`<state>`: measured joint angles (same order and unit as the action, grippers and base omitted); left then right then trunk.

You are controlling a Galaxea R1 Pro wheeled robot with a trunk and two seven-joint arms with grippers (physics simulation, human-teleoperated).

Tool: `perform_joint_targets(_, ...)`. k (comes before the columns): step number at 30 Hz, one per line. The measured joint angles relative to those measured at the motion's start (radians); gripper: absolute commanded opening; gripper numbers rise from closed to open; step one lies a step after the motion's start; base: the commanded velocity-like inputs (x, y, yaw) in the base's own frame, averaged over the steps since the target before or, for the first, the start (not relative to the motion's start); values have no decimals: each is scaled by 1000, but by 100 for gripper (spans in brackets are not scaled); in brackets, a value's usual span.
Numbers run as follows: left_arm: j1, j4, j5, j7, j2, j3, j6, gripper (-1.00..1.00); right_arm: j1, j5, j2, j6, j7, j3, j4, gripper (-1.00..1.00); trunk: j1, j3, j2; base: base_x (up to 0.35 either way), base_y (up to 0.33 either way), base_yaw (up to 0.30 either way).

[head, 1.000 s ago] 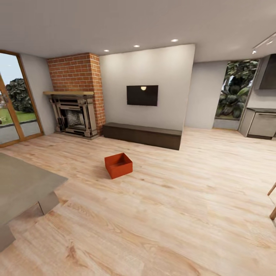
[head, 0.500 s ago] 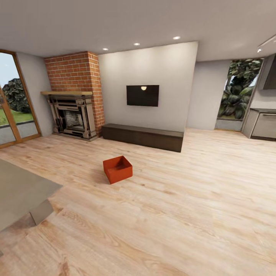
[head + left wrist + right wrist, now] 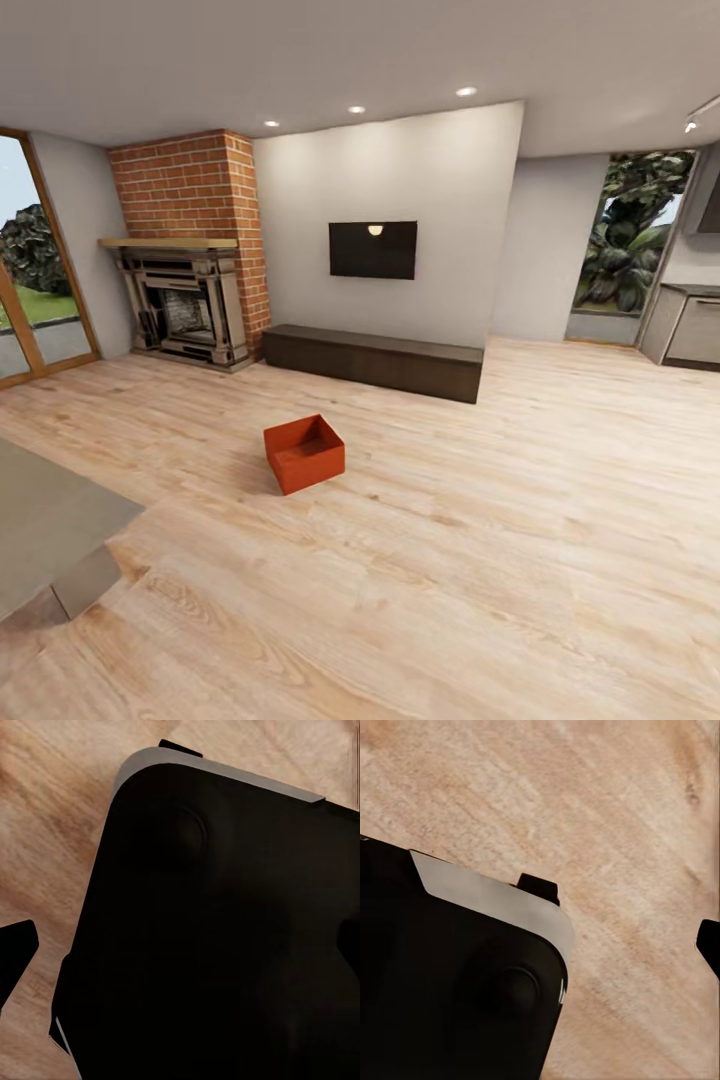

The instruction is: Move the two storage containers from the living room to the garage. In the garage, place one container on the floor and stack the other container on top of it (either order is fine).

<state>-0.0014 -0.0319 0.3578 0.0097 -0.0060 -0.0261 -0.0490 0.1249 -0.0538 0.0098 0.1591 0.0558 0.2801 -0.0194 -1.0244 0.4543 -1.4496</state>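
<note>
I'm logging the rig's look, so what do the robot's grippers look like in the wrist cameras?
The left gripper's fingertip and the right gripper's fingertip are plain matte black wedges with angular ends; no markings or cables can be made out.

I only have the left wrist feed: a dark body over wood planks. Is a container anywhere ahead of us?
Observer: Yes. In the head view, one orange-red storage container sits on the light wood floor ahead, a little left of centre.
Operator: Upright or tipped?
Observer: Upright, with its open top facing up. Its inside looks empty.
Operator: What is behind it?
Observer: A long dark low cabinet runs along the wall beneath a wall screen, well apart from the container. A brick fireplace stands to the cabinet's left.
</note>
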Motion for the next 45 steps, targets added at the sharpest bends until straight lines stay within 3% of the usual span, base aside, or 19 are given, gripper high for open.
perform_joint_targets(19,0,0,0,0,0,0,0,100,0,4,1,0,3,-6,0,100,0,0,0,325,0,0)
perform_joint_targets(22,0,0,0,0,0,0,0,100,0,5,0,0,11,-29,-1,100,0,0,0,325,0,0)
perform_joint_targets(27,0,0,0,0,0,0,-1,100,0,4,-6,0,24,-145,-1,100,0,0,0,325,0,0)
perform_joint_targets(45,0,0,-2,0,-2,-1,1,100,0,-2,-3,-2,22,-154,-8,100,0,0,0,325,0,0)
